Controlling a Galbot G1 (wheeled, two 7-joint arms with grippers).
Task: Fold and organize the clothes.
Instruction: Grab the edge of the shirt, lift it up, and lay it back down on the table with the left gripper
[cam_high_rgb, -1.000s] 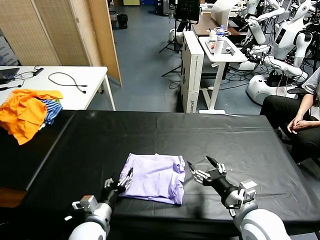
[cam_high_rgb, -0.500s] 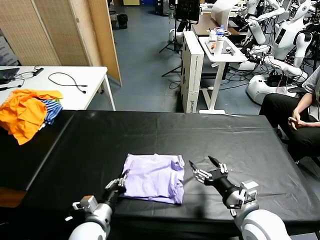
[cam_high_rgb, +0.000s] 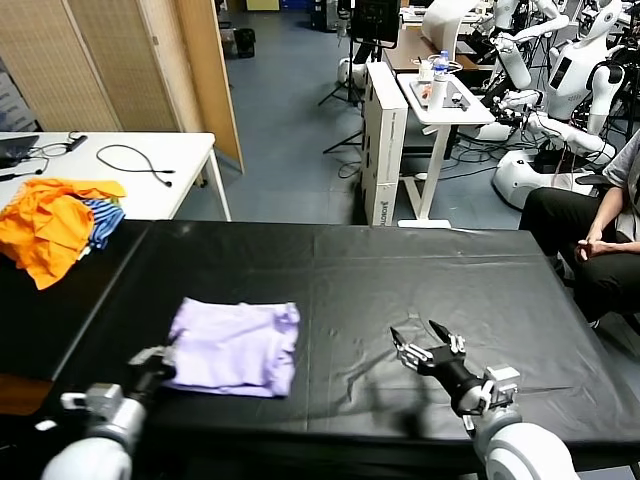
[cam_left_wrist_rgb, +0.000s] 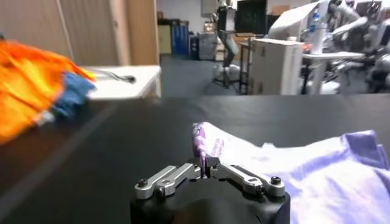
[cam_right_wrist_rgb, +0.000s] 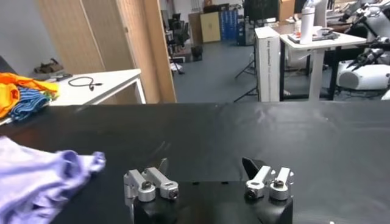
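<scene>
A: T-shirt (cam_high_rgb: 235, 347), where's it at?
B: Folded into a lavender rectangle, flat on the black table (cam_high_rgb: 420, 270), toward the robot's left side, near the front edge. Also seen in the left wrist view (cam_left_wrist_rgb: 317, 170) and at the edge of the right wrist view (cam_right_wrist_rgb: 36, 176).

A: Left gripper (cam_high_rgb: 155, 362)?
B: Low at the shirt's near-left corner. In the wrist view (cam_left_wrist_rgb: 204, 167) the fingers are together w/ a thin ridge of purple fabric pinched between the tips, so it's clamped on the shirt's edge.

A: Right gripper (cam_high_rgb: 428, 350)?
B: Over bare black tabletop, well apart from the shirt, on the robot's right. Fingers spread wide, nothing between them; same in its own wrist view (cam_right_wrist_rgb: 207, 173).

A: Shirt touching anything else?
B: Just the table and the left fingers. One folded edge facing the right arm looks a bit ruffled.

A: Other stuff around?
B: Orange garment (cam_high_rgb: 45, 225) w/ a blue-striped cloth (cam_high_rgb: 103, 215) tucked under it, heaped at the table's far-left corner, well apart from the shirt. White side table (cam_high_rgb: 120, 170) behind w/ a black cable (cam_high_rgb: 135, 160). Seated person (cam_high_rgb: 590, 235) at far right; white robots (cam_high_rgb: 570, 60) in the bkgd
</scene>
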